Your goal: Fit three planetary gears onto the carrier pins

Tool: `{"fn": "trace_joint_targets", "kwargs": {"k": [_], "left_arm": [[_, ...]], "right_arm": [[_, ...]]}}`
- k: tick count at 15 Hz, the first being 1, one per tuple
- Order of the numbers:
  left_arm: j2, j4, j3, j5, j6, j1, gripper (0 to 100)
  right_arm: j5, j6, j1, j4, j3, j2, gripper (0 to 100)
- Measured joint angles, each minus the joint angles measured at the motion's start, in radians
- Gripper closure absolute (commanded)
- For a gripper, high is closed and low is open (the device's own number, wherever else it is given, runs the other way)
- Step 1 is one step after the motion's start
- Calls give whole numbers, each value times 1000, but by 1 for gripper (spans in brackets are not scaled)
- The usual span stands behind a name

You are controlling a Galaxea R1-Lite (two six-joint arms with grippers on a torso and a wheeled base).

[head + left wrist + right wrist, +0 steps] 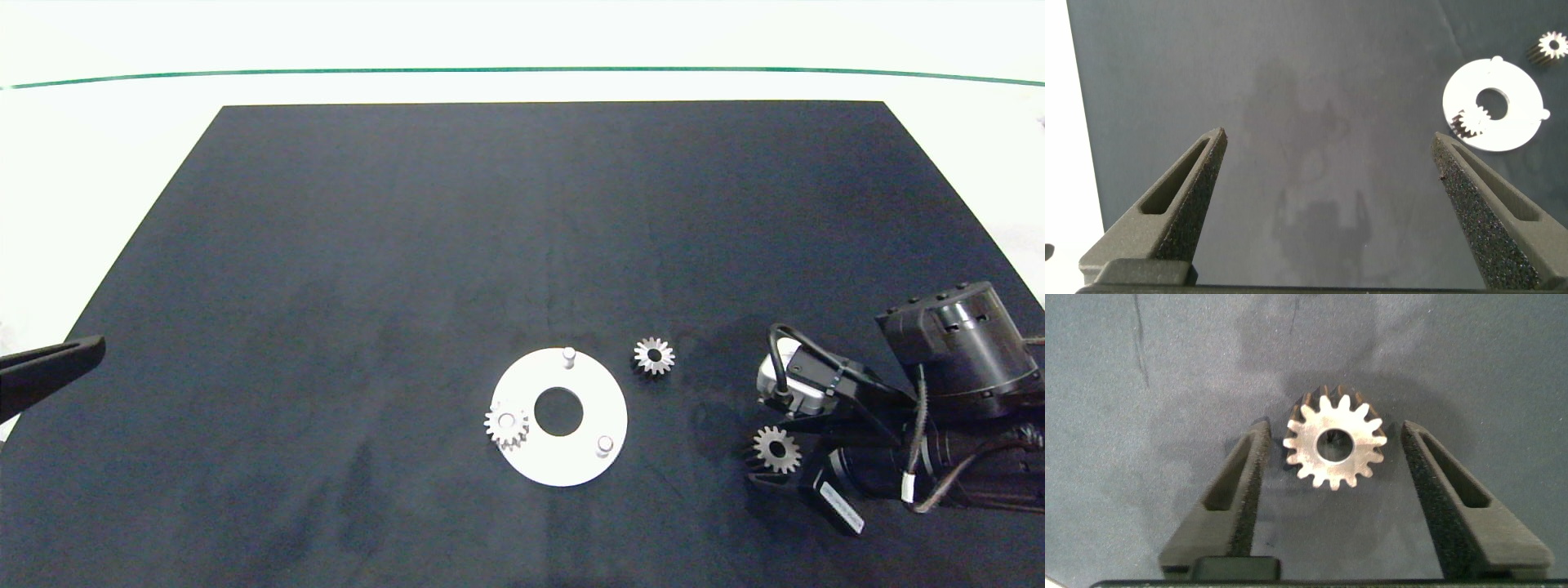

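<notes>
The right gripper (1329, 469) is seen low over the dark mat (408, 245), its two grey fingers spread apart with a loose planetary gear (1334, 447) lying flat between them. One finger appears to sit just beside or against the teeth; the other stands slightly clear, so the gear is bracketed but not yet clamped. The gear's centre hole faces upward. In the head view, this gear (776, 449) lies well to the right of the white disc (592, 400), so the right arm is much the nearer one. A second loose gear (654, 355) rests on the mat just beyond the disc's upper right edge. A third gear (506, 425) is already seated at the disc's left rim. Two carrier pins (569, 356) (605, 445) stand bare. The left gripper (1327, 175) hangs wide apart and empty at the mat's left edge.
</notes>
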Motion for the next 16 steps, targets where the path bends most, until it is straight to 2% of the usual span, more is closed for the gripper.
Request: {"fn": "trace_joint_targets", "kwargs": {"k": [8, 13, 16], "left_arm": [[-10, 0, 19, 0, 0, -1, 0], [-16, -1, 40, 1, 0, -1, 0], [-17, -1, 47, 1, 0, -3, 0]], "right_arm": [[4, 2, 0, -3, 5, 1, 57], [3, 2, 0, -48, 27, 4, 67], [1, 1, -1, -50, 32, 4, 73]]}}
